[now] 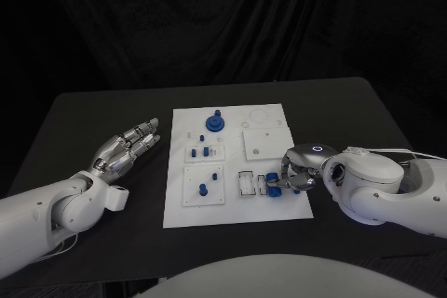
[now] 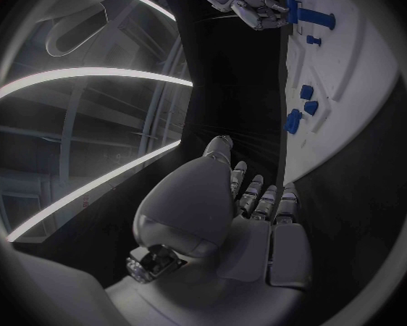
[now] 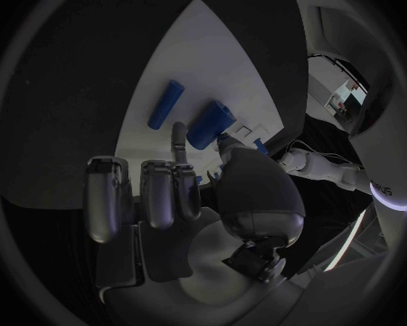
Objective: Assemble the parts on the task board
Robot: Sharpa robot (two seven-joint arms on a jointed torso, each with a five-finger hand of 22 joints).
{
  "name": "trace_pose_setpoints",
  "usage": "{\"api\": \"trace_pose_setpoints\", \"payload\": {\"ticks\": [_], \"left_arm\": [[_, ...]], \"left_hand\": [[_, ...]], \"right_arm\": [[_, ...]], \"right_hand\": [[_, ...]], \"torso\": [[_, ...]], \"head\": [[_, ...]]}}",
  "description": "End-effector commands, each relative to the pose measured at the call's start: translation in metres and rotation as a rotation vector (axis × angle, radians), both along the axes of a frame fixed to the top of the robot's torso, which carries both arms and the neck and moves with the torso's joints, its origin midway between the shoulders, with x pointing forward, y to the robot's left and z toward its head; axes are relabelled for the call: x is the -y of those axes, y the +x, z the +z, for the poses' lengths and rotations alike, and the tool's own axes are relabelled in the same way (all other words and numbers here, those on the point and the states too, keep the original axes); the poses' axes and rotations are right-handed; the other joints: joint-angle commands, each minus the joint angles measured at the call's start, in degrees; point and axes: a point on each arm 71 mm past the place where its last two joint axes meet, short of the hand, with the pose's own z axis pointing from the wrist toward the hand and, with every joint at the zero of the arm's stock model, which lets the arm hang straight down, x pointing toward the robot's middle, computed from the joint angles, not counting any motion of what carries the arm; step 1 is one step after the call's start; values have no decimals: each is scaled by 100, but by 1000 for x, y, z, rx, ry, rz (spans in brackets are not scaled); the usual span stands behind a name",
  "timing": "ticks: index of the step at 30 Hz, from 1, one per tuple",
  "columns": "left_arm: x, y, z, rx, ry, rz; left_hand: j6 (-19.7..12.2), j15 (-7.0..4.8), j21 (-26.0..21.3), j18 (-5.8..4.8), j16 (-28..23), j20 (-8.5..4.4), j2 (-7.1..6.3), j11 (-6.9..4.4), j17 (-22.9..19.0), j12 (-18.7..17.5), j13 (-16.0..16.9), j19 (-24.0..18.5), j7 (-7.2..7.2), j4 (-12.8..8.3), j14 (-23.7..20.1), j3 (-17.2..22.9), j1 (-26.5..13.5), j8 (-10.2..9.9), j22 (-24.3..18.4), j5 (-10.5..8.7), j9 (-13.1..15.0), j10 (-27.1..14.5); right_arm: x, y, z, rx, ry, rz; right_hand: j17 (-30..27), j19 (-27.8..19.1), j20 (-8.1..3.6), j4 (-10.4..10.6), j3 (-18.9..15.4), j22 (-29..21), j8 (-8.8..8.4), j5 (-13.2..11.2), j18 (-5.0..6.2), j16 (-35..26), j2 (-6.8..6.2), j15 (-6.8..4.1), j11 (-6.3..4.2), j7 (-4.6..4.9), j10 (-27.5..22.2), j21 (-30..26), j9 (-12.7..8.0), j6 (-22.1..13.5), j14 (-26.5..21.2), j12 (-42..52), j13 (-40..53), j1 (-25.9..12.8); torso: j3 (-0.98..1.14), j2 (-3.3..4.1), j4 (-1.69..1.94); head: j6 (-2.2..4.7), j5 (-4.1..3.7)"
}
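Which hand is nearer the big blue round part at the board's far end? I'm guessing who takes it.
Left. The left hand lies beside the board, level with the round part; the right hand is at the near corner.

A black table (image 1: pixel 93 110) stood in the middle, its far edge set near a black curtain (image 1: pixel 223 33) that hung in folds across the whole far side. In the left wrist view, long curved strips of white light (image 2: pixel 86 76) ran overhead.
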Motion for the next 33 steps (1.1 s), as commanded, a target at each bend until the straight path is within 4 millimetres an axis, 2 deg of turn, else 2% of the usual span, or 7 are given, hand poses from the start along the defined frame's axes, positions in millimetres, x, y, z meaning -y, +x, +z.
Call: {"api": "trace_pose_setpoints", "payload": {"ticks": [1,10,17,20,30,31,33], "left_arm": [[2,-1,3,36,-40,-10],[2,-1,3,31,-41,-15],[2,-1,3,29,-41,-17],[2,-1,3,28,-41,-18],[3,-1,2,25,-42,-21],[3,-1,2,25,-42,-21],[3,-1,2,24,-42,-21]], "left_hand": [[4,30,-15,45,-21,51,19,39,-6,21,4,6,-12,-31,-3,6,54,21,6,38,5,20],[-1,49,-13,51,-21,75,20,46,-6,19,4,9,11,-47,-3,15,66,19,10,44,4,18],[-4,56,-12,54,-21,85,20,48,-6,21,4,11,24,-56,-3,20,72,18,12,50,3,19],[-5,58,-12,56,-21,88,20,49,-6,22,4,10,30,-61,-3,23,75,18,10,53,3,20],[18,65,-12,64,-21,103,21,46,-6,23,5,12,79,-82,-3,35,87,22,11,62,6,21],[18,65,-12,64,-21,103,21,46,-6,23,5,12,79,-82,-3,35,87,22,11,62,6,21],[18,65,-12,64,-21,103,21,46,-6,23,5,12,79,-82,-3,35,87,22,11,62,6,21]], "right_arm": [[0,0,-5,-21,-18,-8],[-7,-1,-14,-54,-3,6],[-12,0,-15,-61,23,17],[-14,0,-16,-66,30,20],[-14,1,-18,-100,86,-3],[-14,1,-18,-104,104,-10],[-14,1,-18,-110,143,-27]], "right_hand": [[825,365,34,1,55,1327,-56,85,-41,-19,3,25,1,-3,617,-46,-10,57,461,15,1510,115],[766,353,41,-106,160,1319,-249,521,-35,-47,16,33,2,1,617,-68,5,126,450,15,1510,437],[752,348,43,-144,189,1315,-294,629,-32,-53,33,34,1,0,617,-79,16,146,448,15,1510,515],[741,347,42,-193,221,1314,-335,797,-32,-58,46,34,-1,-1,617,-82,32,167,446,15,1510,595],[747,355,20,-628,511,1320,-453,1772,-36,-53,18,6,-34,-36,617,-66,113,224,449,15,1510,1095],[761,360,9,-769,615,1324,-450,2017,-38,-45,26,-11,-53,-57,617,-55,149,240,453,15,1510,1249],[761,363,-2,-891,701,1326,-446,2238,-40,-44,19,-21,-64,-68,617,-50,190,245,453,15,1510,1356]], "torso": [[6,2,0],[4,9,4],[5,7,1],[5,8,5],[5,5,1],[5,6,2],[6,5,-2]], "head": [[0,14],[0,27],[0,24],[0,19],[0,29],[0,33],[0,53]]}}
